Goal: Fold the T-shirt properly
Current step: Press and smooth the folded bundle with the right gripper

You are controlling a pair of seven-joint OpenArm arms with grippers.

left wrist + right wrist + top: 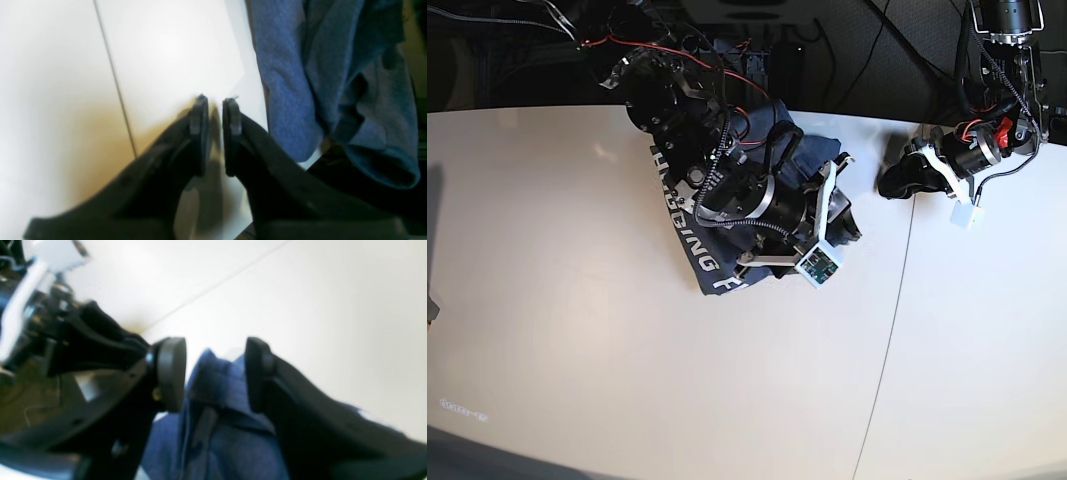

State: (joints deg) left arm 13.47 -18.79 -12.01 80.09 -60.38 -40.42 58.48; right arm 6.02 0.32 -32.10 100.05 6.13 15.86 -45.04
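Operator, your T-shirt (699,245) lies bunched on the white table (557,300), left of centre in the base view and toward the far edge, its long axis running from the far edge down toward the near side with a slight lean to the right. White lettering shows along its left border, reading down that same line. The garment is crumpled, not flat, and most of it is covered by your right arm (727,160). That arm reaches from the far edge over the cloth, bent low, its wrist turned so the camera board faces the near right. Your right gripper (215,373) stands with jaws apart, a fold of blue fabric rising between the pads (171,373); the cloth sits in the gap, and whether either pad touches it cannot be told. Further right, past the table seam (892,300), your left arm (972,150) is folded near the far right corner, well apart from the shirt in the base view. Your left gripper (215,130) shows a narrow gap between its jaws, nothing in it, with the shirt some way off to the right.
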